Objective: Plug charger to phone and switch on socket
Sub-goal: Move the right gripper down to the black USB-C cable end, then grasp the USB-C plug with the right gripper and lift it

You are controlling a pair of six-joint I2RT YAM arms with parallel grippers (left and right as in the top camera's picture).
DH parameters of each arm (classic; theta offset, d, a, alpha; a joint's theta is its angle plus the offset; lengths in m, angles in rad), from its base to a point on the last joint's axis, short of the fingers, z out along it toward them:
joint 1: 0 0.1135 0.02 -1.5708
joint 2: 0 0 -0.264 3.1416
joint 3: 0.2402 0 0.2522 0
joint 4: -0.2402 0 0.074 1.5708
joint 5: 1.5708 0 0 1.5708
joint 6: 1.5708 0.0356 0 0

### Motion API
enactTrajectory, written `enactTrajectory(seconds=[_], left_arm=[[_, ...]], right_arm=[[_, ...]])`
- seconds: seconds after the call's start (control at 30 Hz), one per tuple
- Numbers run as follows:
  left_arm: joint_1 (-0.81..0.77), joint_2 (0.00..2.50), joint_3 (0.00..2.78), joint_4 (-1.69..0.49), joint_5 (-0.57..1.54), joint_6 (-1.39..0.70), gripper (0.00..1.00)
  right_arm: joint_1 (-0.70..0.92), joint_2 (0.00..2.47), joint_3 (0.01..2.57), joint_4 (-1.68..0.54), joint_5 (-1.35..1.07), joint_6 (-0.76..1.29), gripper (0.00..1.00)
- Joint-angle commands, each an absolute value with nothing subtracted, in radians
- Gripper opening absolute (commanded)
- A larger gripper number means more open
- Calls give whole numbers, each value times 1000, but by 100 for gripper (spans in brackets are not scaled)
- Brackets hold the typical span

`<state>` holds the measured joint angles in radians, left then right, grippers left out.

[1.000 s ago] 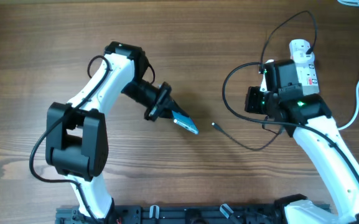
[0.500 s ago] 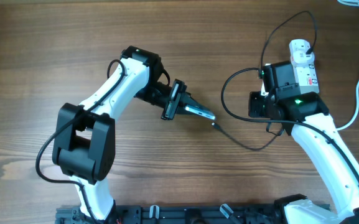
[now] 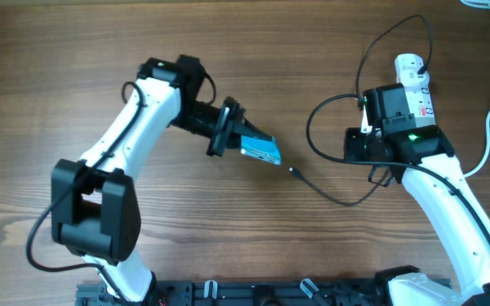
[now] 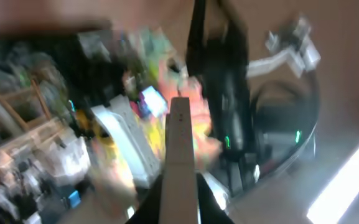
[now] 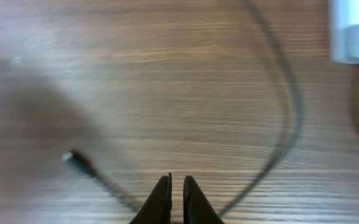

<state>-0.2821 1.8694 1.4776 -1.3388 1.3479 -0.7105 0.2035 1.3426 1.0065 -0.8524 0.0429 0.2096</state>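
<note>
Wooden table (image 3: 58, 51). Phone (image 3: 263, 151): rigid, slick, clamped in left gripper (image 3: 243, 143). Charger (image 5: 295, 124): limp, light; likely best taken just behind plug tip (image 5: 70, 157). Right gripper (image 5: 177, 182): closed, empty.

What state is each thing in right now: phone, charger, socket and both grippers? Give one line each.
phone: held off the table, tilted, nothing plugged in.
charger: lying on the table, plug tip free, apart from the phone.
socket: partly hidden; switch position cannot be told.
left gripper: shut on the phone.
right gripper: shut, holding nothing.
</note>
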Motion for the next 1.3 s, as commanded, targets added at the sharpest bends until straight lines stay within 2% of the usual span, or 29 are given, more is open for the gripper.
enactTrajectory(seconds=[0.0, 0.07, 0.13, 0.2, 0.3, 0.37, 0.4, 0.53, 0.6, 0.67, 0.73, 0.93, 0.97, 1.1, 1.2, 1.27], left_arm=[[-191, 1840, 1483, -1143, 1086, -865, 4], [-136, 1840, 1483, -1012, 897, -872, 4], [-93, 1840, 1483, -913, 863, -868, 4], [-48, 1840, 1483, -827, 878, -825, 4], [-6, 1840, 1483, -811, 881, -760, 4], [13, 1840, 1483, -811, 879, -709, 4], [22, 1840, 1483, -806, 873, -702, 4], [80, 1840, 1483, -760, 809, -635, 4], [115, 1840, 1483, -759, 809, -598, 4], [145, 1840, 1483, -759, 809, -554, 4], [173, 1840, 1483, -764, 810, -554, 4], [208, 1840, 1483, -769, 904, -564, 4], [208, 1840, 1483, -769, 923, -564, 4], [209, 1840, 1483, -696, 1122, -564, 4], [207, 1840, 1483, -688, 1139, -532, 4], [207, 1840, 1483, -669, 1234, -531, 4]], right_arm=[[202, 1351, 1002, -875, -149, 128, 10], [209, 1352, 991, -900, -163, 131, 18], [231, 1353, 983, -901, -185, 129, 24], [276, 1356, 971, -883, -185, 61, 25], [356, 1419, 962, -873, -181, -19, 24], [421, 1503, 942, -844, -163, -40, 28], [452, 1563, 942, -828, -130, -53, 34], [507, 1713, 942, -746, -93, -93, 38], [511, 1765, 942, -714, -77, -105, 36], [511, 1790, 942, -659, -51, -104, 28], [511, 1790, 942, -599, -55, -94, 13], [511, 1790, 950, -464, -191, -73, 6], [511, 1784, 981, -484, -226, -72, 7], [505, 1715, 1121, -608, -251, -79, 39], [455, 1667, 1155, -686, -234, -76, 43], [418, 1659, 1155, -717, -246, -72, 44]])
